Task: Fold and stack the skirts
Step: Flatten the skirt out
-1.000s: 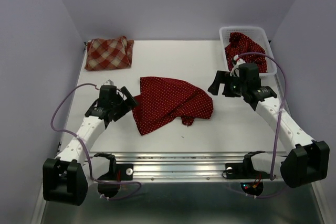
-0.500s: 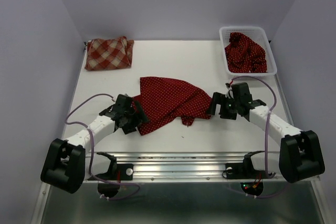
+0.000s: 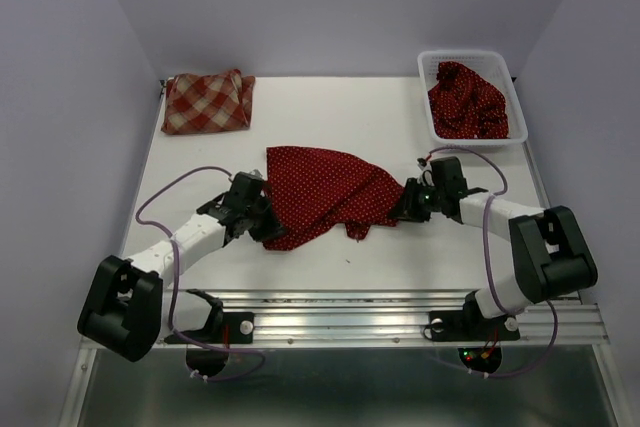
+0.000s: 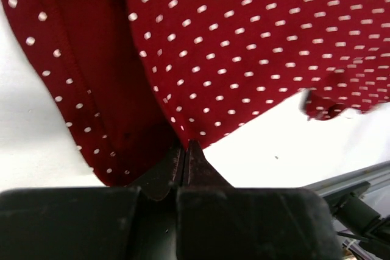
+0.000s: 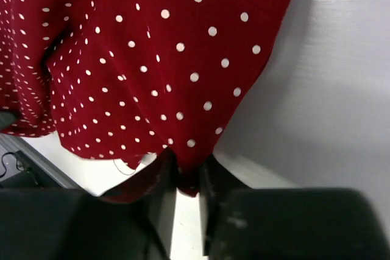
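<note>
The dotted skirt (image 3: 325,195) lies spread and rumpled in the middle of the table (image 3: 330,117), its right part doubled over itself, and you have it pinched at two points. The left gripper (image 4: 184,149) has its jaws pressed together on the near-left hem. The right gripper (image 5: 187,172) has its jaws drawn in to a narrow gap with the right edge of the cloth bunched between them. Both holds look shallow, taken right at the fingertips, so the likeliest failure is the hem slipping out of one side when you lift. That would leave the skirt hanging from one corner and the fold skewed. The left pinch may also have caught only one layer, in which case the layers would part as you raise it. If you pull the two arms apart unevenly, the cloth could drag across the table rather than lift cleanly. Carry it too far towards the far left and you could disturb the checked skirt (image 3: 207,102), which lies folded there. The second dotted skirt (image 3: 467,99) sits heaped in the basket (image 3: 470,55) at the far right, well apart from your work. You will find no brand, label or readable writing on the cloth, the basket or the arms.
</note>
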`<state>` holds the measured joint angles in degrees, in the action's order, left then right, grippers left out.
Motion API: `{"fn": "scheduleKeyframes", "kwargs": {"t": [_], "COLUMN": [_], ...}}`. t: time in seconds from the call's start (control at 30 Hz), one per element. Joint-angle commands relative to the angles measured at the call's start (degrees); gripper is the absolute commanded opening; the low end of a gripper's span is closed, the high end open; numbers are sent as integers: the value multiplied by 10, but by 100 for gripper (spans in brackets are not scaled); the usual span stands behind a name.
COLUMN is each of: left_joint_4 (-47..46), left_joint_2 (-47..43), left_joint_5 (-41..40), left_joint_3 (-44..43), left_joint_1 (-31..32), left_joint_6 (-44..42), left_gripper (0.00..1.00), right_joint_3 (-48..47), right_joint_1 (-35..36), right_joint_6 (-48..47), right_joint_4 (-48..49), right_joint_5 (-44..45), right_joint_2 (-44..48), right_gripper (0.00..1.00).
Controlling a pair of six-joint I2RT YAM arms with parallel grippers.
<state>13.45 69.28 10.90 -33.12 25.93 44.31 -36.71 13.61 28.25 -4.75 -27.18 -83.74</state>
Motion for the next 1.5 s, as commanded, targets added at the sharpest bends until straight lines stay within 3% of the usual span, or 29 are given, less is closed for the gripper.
{"fn": "scheduleKeyframes", "kwargs": {"t": [0.0,0.07,0.2,0.6,0.7,0.87,1.07,1.27,1.4,1.47], "left_joint_4": [-11,-11,-10,3,-11,-33,-47,-32,-16,-15], "left_joint_2": [-54,-88,-145,-265,-293,-328,-345,-275,-117,-7], "left_joint_5": [3,-12,-74,-337,-349,-298,-285,-370,-427,-355], "left_joint_3": [-53,-73,-122,-387,-425,-454,-454,-437,-413,-414], "left_joint_1": [3,3,3,3,3,3,3,3,-18,-61], "left_joint_6": [-19,-23,-31,-83,-100,-119,-119,-115,-100,-100], "left_gripper": [0,0,0,0,0,0,0,0,0,0], "right_joint_3": [-40,-77,-116,-348,-390,-458,-460,-394,-331,-317], "right_joint_1": [5,5,5,5,5,5,5,5,5,5], "right_joint_6": [2,-26,-70,-116,-126,-130,-102,-74,-50,-40], "right_joint_4": [51,14,-41,-154,-168,-190,-206,-232,-208,-205], "right_joint_5": [-10,33,114,201,186,94,36,63,79,105], "right_joint_2": [-11,38,113,298,322,364,388,312,199,99], "right_gripper": [12,1,1,1,1,4,6,8,9,10]}}
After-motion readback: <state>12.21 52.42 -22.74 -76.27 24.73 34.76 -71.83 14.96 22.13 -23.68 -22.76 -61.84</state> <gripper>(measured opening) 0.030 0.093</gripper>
